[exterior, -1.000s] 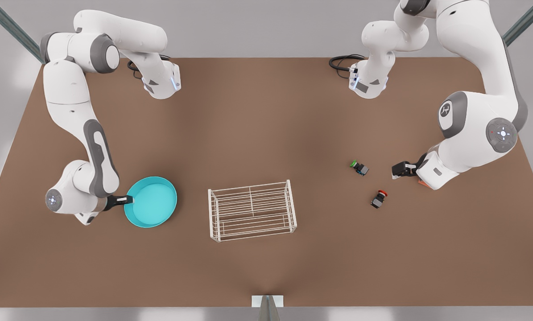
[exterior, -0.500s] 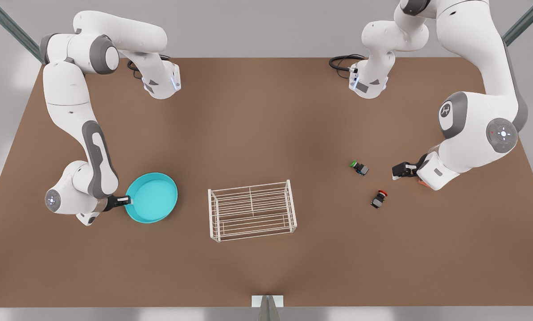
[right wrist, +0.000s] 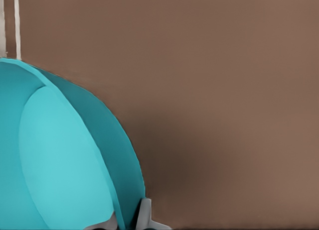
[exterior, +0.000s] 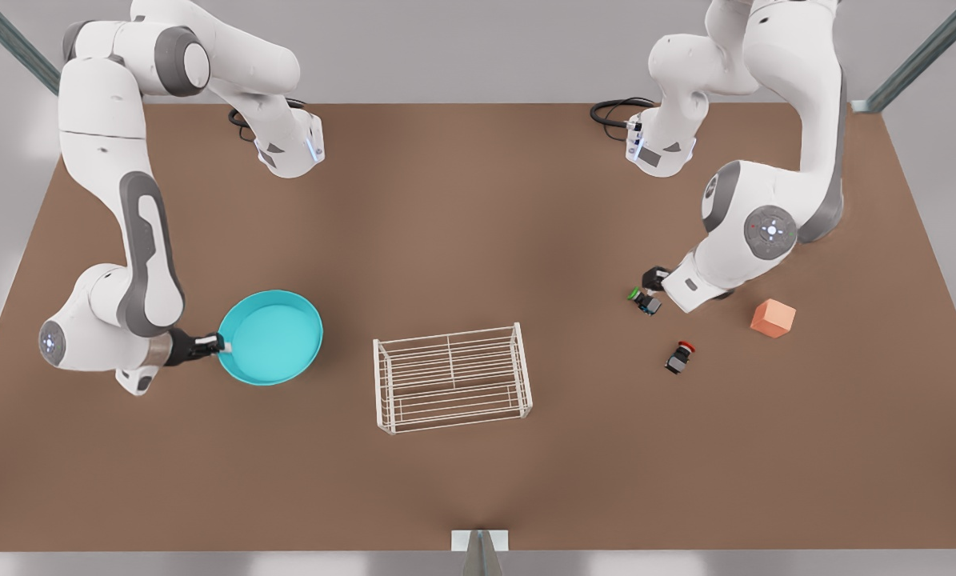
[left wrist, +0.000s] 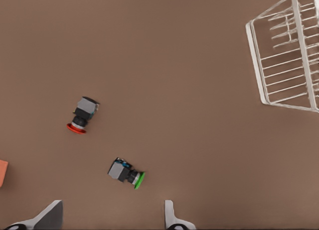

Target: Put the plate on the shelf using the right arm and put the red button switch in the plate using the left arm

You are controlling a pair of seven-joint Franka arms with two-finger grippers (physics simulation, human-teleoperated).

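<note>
A brown tabletop (exterior: 478, 240) is being viewed from above, with a Franka arm at each far corner. The turquoise plate (exterior: 274, 340) is being held near the table's edge at the front view's left, its rim pinched between the closed fingers of the right gripper (exterior: 215, 345); in the right wrist view the rim (right wrist: 130, 190) is being clamped between the two fingertips (right wrist: 144, 215), and the plate (right wrist: 60, 160) is being carried tilted, seemingly clear of the tabletop. The white wire shelf (exterior: 452, 378) is standing upright near the middle of the table, toward its near edge, apart from the plate and bearing nothing.

The left gripper (exterior: 654, 282) is being held over the table's half at the front view's right, just beside the green button switch (exterior: 645, 301). In the left wrist view its two fingertips (left wrist: 50, 216) are being kept spread, with nothing between them, and the green button switch (left wrist: 126, 172) is lying on its side just ahead of them. The red button switch (exterior: 679, 357) is lying on its side on the tabletop, a little nearer the table's near edge than the green one and apart from it; in the left wrist view the red button switch (left wrist: 82, 114) is lying untouched. An orange cube (exterior: 772, 318) is resting beyond both switches, toward the edge at the front view's right.
</note>
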